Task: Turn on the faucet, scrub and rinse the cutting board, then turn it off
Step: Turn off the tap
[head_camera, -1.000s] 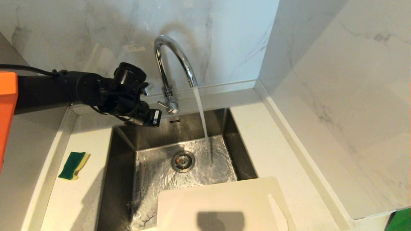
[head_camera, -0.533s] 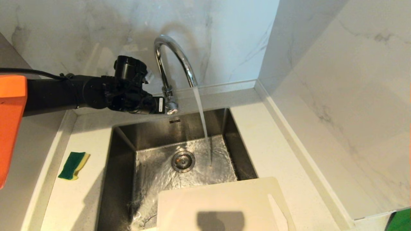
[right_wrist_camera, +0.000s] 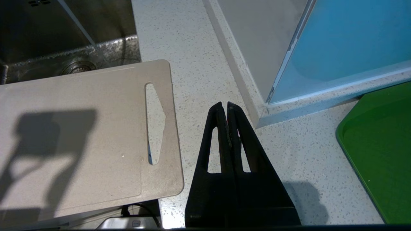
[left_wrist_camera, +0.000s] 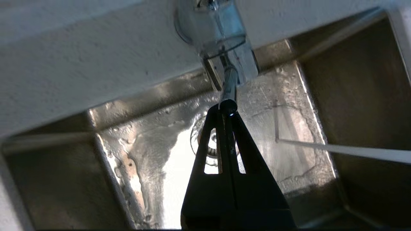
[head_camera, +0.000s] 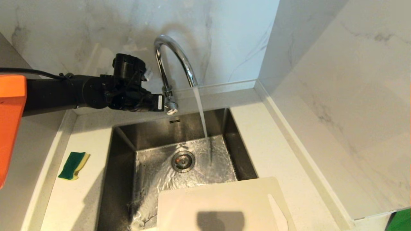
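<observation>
The chrome faucet (head_camera: 175, 54) arches over the steel sink (head_camera: 125, 141), and water (head_camera: 202, 118) runs from its spout into the basin. My left gripper (head_camera: 162, 103) is shut and angled down at the faucet's base. In the left wrist view its closed tips (left_wrist_camera: 224, 110) sit right against the end of the thin side lever (left_wrist_camera: 229, 86), with nothing held between them. The cream cutting board (head_camera: 221, 202) lies across the sink's near right corner. My right gripper (right_wrist_camera: 224, 106) is shut and empty, parked over the counter beside the cutting board (right_wrist_camera: 80, 134) and its handle slot.
A green-and-yellow sponge (head_camera: 74, 165) lies on the counter left of the sink. The drain (head_camera: 183, 161) sits mid-basin under wet steel. Marble walls close the back and right. A green tray (right_wrist_camera: 379, 147) lies at the near right.
My left gripper has lifted and swung from below and left of the faucet base, bringing its tips up to the lever. The water keeps running; the board and sponge have not moved.
</observation>
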